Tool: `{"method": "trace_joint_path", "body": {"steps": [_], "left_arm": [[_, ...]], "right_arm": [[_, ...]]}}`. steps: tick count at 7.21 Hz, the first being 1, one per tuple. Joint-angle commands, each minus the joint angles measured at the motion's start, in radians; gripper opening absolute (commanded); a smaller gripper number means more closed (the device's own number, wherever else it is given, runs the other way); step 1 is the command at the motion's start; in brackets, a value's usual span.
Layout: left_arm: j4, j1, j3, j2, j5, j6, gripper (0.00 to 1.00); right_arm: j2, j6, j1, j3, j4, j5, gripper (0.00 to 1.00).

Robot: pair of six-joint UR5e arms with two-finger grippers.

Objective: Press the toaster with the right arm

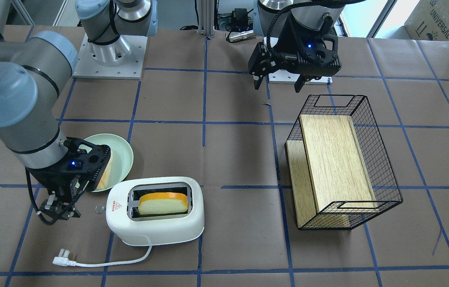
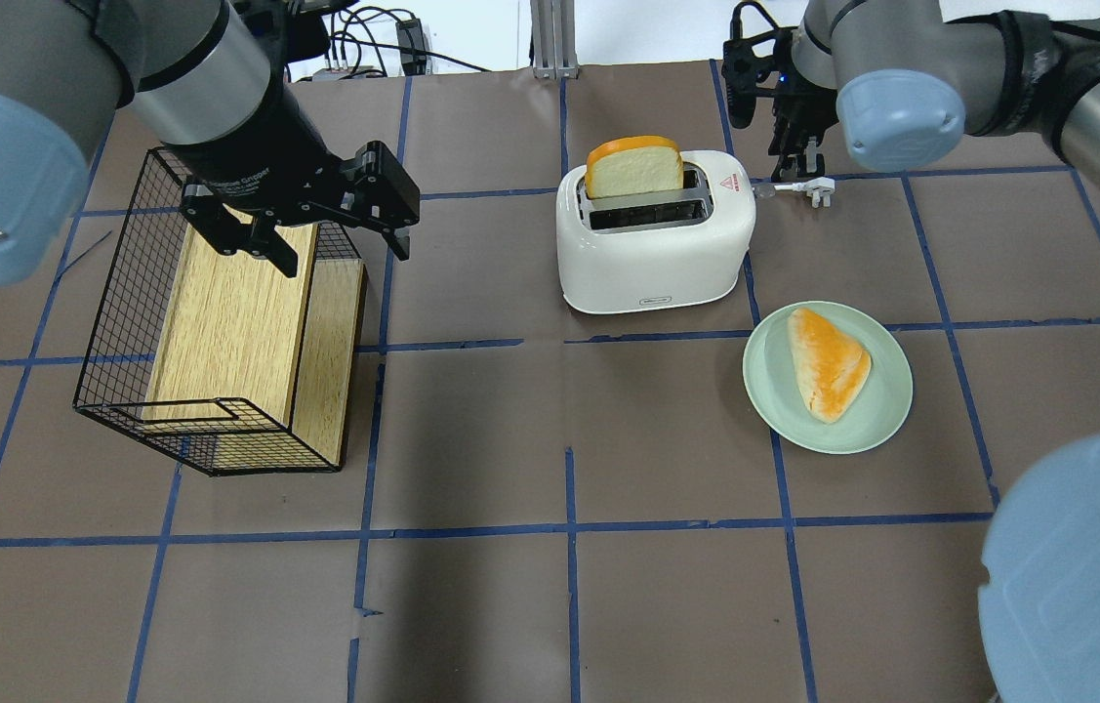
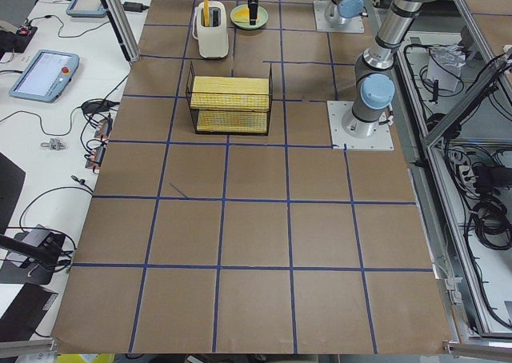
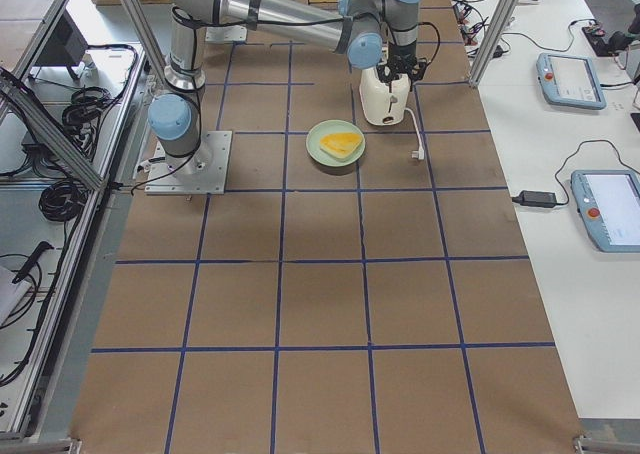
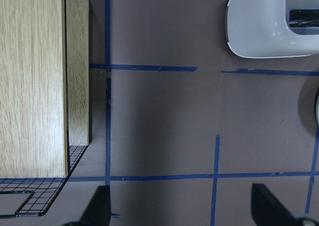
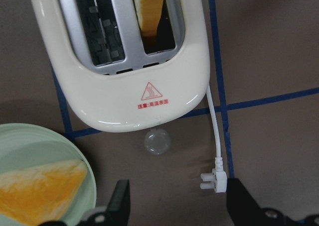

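Observation:
The white two-slot toaster [image 1: 154,223] stands on the brown table, with a slice of bread [image 1: 163,203] upright in one slot. It also shows in the overhead view [image 2: 652,244] and the right wrist view [image 6: 129,101]. Its clear round lever knob [image 6: 157,142] sticks out at the end with the red triangle sticker. My right gripper [image 1: 61,211] hangs just beyond that end, above the knob and not touching it; its jaws are open and empty [image 6: 179,206]. My left gripper [image 2: 340,249] is open and empty over bare table beside the wire basket.
A pale-green plate [image 2: 886,410] with a bread piece [image 2: 828,361] lies beside the toaster, near my right gripper. The white cord's plug [image 6: 214,178] lies on the table by the knob. A black wire basket [image 1: 383,187] holding wooden boards stands on the left arm's side.

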Motion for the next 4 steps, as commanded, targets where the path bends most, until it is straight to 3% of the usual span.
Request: {"method": "trace_joint_path", "body": {"steps": [1,4], "left_arm": [[0.000,0.000,0.000,0.001,0.000,0.000,1.00],[0.000,0.000,0.000,0.000,0.000,0.000,1.00]], "right_arm": [[-0.158,0.349,0.004,0.017,0.219,0.000,0.97],[-0.305,0.996,0.007,0.065,0.397,0.009,0.97]]}}
